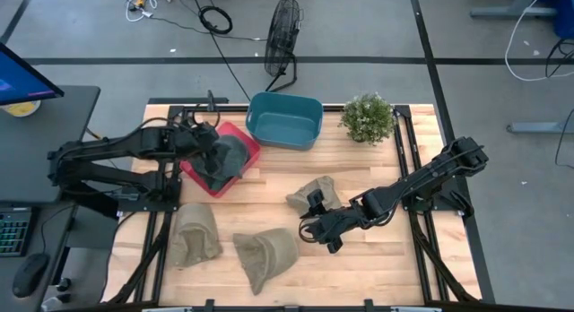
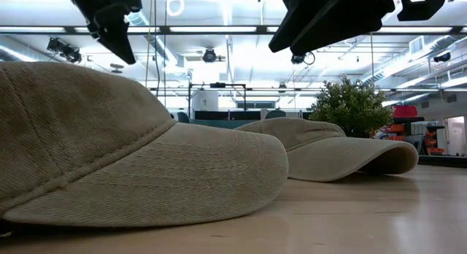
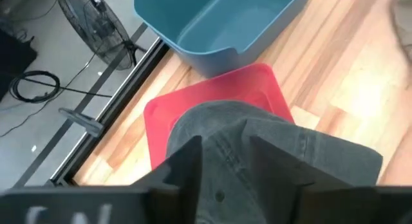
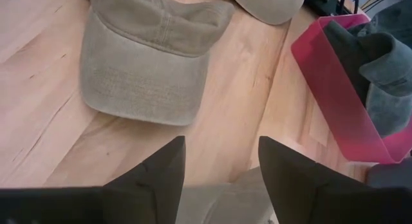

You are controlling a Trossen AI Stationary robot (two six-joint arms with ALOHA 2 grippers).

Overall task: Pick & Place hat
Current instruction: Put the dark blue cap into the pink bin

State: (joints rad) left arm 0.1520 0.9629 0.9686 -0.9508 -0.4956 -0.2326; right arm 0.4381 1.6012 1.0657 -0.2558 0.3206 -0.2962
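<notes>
Hovering with jaws parted and empty, right gripper [image 1: 321, 231] above tan hat [image 1: 312, 194]; left gripper [image 1: 213, 151] parted over grey hat [image 1: 224, 161]. Probably light, floppy; grab crown.

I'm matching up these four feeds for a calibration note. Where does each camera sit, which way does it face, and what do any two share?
High view: overhead, straight down on the table; both arms show.
Low view: at tabletop height, level across two tan hats toward the room; arms hang at top.
Left wrist view: above the red bin, with the grey hat between the left gripper fingers.
Right wrist view: over the open right gripper, toward a tan hat.
Shared: both wrist views show the red bin.
</notes>
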